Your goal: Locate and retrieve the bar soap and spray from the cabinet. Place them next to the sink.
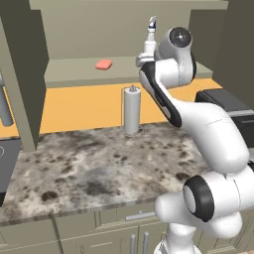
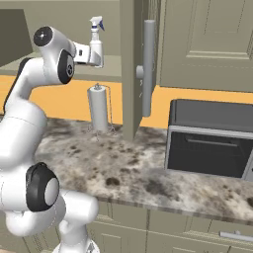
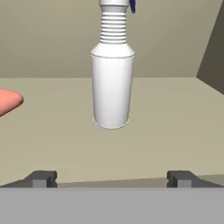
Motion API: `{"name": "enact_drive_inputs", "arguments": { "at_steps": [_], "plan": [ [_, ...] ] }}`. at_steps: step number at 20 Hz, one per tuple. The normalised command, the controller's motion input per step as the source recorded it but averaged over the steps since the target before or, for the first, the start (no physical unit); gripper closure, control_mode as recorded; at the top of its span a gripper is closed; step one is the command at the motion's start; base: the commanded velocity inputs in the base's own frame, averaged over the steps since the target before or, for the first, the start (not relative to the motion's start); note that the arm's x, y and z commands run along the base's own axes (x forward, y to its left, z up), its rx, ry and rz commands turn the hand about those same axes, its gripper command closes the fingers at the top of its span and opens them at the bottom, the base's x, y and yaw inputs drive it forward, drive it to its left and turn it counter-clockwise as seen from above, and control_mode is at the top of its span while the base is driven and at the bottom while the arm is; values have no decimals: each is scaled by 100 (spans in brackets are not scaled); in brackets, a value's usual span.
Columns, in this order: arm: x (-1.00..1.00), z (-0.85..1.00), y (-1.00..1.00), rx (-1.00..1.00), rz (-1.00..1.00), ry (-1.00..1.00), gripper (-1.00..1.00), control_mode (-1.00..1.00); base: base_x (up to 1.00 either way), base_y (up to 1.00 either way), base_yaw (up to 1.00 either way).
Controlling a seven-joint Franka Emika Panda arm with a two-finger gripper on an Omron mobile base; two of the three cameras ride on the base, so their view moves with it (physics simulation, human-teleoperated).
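Note:
The spray [image 3: 112,83], a white bottle with a ribbed neck and blue trigger head, stands upright on the shelf of the open cabinet [image 1: 74,69]. My gripper [image 3: 111,179] is open, level with the shelf's front edge and aimed straight at the bottle. Its fingertips [image 3: 41,178] are spread wide and stop short of the bottle. In the base views the hand sits just in front of the spray [image 1: 150,35] [image 2: 96,42]. The salmon-pink bar soap [image 1: 103,64] lies flat on the same shelf, left of the spray, and shows at the left edge of the hand view [image 3: 8,101]. The sink is out of view.
A paper towel roll [image 1: 132,109] on a stand is on the speckled stone counter [image 1: 89,163], below the shelf. The cabinet's open door with its long grey handle [image 2: 148,69] juts out at the right. A dark microwave [image 2: 212,138] stands further right, and a stovetop edge [image 1: 5,163] is at the left.

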Motion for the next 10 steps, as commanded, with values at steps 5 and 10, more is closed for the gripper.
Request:
{"name": "enact_drive_inputs", "arguments": {
  "at_steps": [5, 10],
  "plan": [
    [61, 0, 0, 0, 0, 3, -100, -100, 0, 0, 0],
    [59, 0, 0, 0, 0, 5, -100, -100, 0, 0, 0]
  ]
}}
